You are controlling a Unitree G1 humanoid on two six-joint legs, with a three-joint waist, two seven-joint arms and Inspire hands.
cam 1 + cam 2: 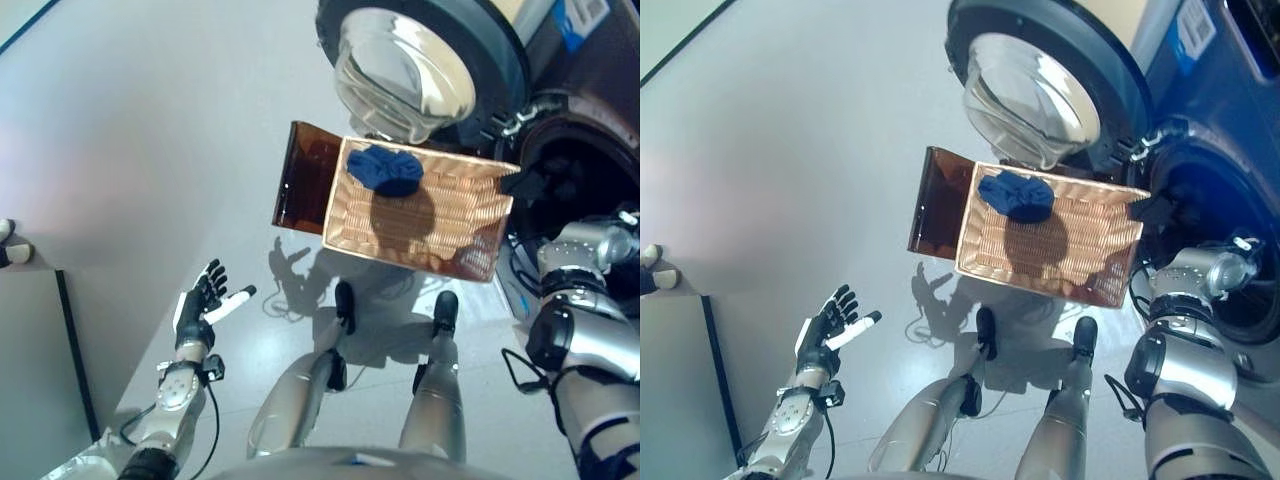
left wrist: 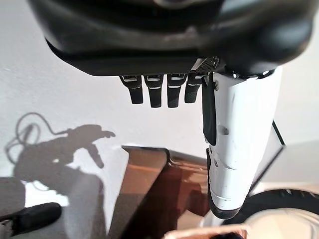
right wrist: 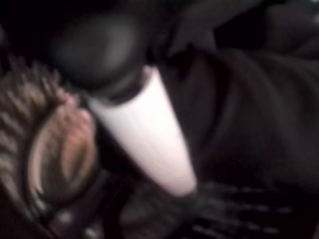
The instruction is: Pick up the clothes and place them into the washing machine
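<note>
- Left eye view, nearest item: the left hand was raised over the grey floor at the robot's lower left, fingers straight and spread, white-covered thumb standing out, holding nothing.
- Left wrist view: the same hand's fingers hung straight in a row beside the white thumb; past them showed a brown stand edge and pale floor.
- Right arm: it entered from the lower right and reached toward the dark drum opening of the washing machine. The right hand itself was hidden from both eye views.
- Right wrist view: the right hand showed only as a white thumb cover amid dark, blurred shapes, perhaps cloth; its fingers were closed, but whether on anything could not be told.
- Wicker basket: it stood on a brown stand in front of the robot, just beside the machine, with the stand showing out on its left side.
- Blue garment: it lay bunched in the far left corner of the basket, well apart from the left hand and touched by neither hand.
- Washer door: round, with a clear glass bowl, it stood swung open beyond the basket, farthest from the robot.
</note>
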